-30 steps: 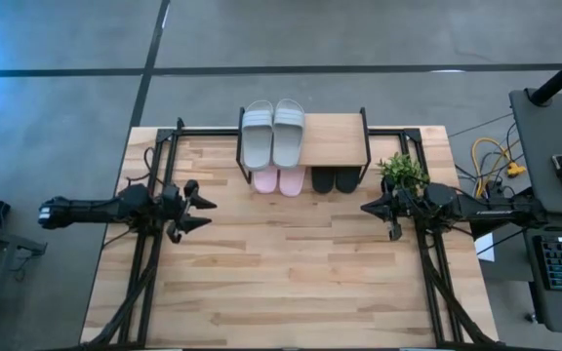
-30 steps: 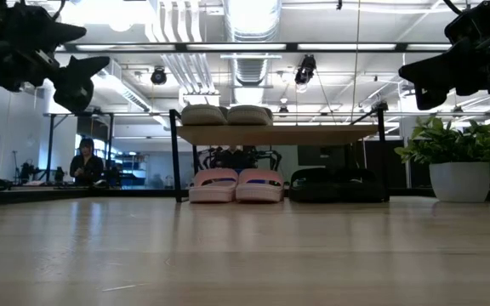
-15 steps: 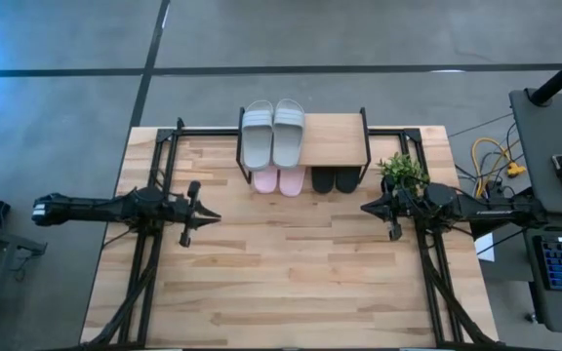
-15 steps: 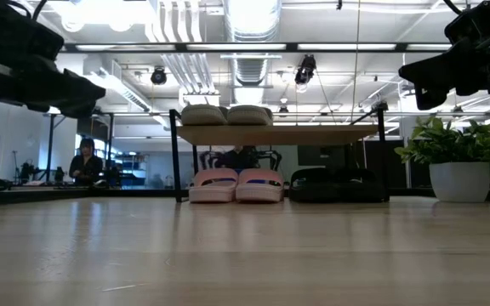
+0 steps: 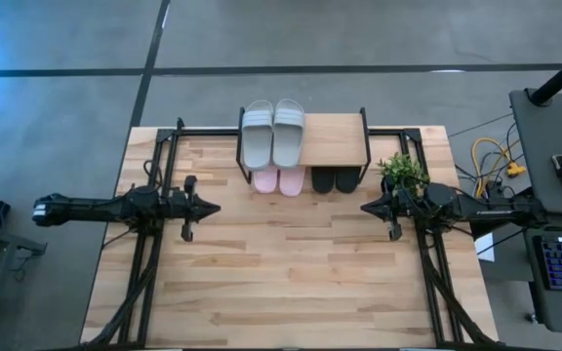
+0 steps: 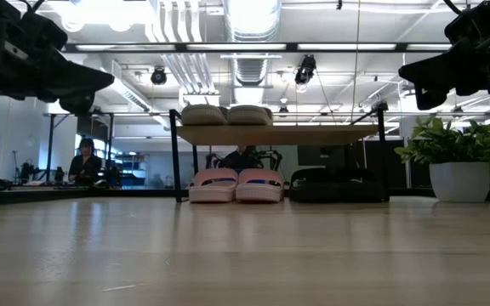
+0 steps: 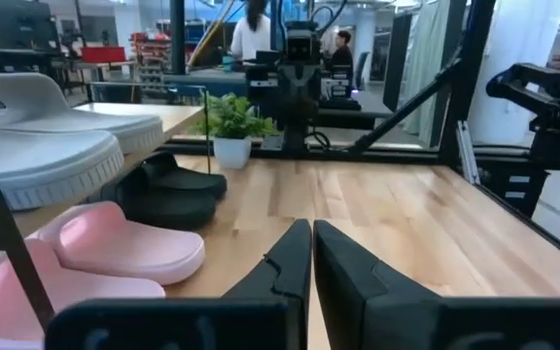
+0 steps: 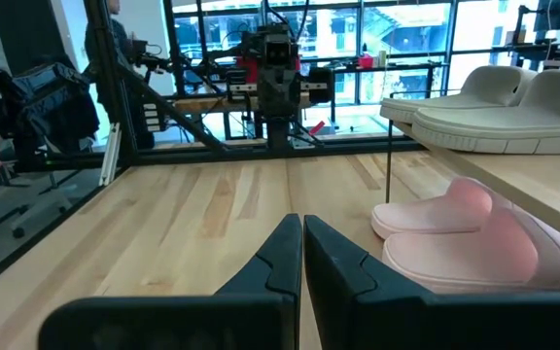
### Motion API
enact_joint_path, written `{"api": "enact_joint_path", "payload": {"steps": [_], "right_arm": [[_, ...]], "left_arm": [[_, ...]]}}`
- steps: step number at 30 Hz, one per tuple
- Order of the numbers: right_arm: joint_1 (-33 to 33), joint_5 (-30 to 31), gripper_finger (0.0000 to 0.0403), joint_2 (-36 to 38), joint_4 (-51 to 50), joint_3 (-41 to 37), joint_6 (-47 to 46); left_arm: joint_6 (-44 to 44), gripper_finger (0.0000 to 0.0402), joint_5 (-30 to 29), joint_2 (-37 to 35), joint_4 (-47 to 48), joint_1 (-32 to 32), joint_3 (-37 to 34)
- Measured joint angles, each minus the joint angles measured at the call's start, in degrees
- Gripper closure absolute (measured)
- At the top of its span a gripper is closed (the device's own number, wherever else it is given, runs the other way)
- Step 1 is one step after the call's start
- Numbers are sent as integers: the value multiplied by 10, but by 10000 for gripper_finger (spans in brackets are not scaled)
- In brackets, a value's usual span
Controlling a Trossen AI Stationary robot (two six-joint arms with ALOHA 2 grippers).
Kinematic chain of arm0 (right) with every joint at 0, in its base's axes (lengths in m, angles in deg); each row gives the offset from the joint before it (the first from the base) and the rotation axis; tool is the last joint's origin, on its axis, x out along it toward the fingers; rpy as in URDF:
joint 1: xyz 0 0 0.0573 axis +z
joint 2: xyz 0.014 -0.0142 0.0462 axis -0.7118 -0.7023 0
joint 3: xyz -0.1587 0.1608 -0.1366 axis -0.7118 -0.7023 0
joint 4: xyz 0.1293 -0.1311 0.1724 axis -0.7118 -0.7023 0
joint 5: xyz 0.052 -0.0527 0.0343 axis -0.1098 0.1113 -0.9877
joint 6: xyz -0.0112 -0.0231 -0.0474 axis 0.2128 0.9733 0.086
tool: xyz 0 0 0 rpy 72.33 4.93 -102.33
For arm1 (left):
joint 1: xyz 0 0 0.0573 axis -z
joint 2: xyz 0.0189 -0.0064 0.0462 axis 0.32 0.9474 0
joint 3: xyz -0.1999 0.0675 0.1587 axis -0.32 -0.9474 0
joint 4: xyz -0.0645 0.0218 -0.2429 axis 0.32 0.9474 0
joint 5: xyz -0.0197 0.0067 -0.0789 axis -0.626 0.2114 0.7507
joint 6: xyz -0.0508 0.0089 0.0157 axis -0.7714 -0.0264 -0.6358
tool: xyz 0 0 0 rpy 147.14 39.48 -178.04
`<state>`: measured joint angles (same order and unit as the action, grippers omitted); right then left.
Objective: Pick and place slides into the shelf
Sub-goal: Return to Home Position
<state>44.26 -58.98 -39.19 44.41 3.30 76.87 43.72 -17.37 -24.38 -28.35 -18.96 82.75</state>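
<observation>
Progress: all six slides look stowed; nothing appears left to place.
Slides: grey-green pair on the shelf top; pink pair and black pair beneath.
Grippers: left gripper and right gripper clenched, empty, at opposite sides.
Surface: wooden tabletop; potted plant by the right arm.
Room: workshop, a person far behind.
</observation>
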Motion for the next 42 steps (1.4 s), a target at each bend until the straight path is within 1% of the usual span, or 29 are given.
{"api": "enact_joint_path", "payload": {"steps": [4,8,12,15,24,42], "right_arm": [[0,0,394,0,0,0,0],[0,0,394,0,0,0,0],[0,0,394,0,0,0,0],[0,0,394,0,0,0,0],[0,0,394,0,0,0,0],[0,0,394,0,0,0,0]], "left_arm": [[0,401,1,-4,-5,0,0],[0,401,0,-12,-45,-1,2],[6,401,-3,-5,15,-7,4],[-5,401,-2,1,7,-7,3],[18,402,-3,-13,-14,-7,9],[18,402,-4,-13,-13,-7,9]]}}
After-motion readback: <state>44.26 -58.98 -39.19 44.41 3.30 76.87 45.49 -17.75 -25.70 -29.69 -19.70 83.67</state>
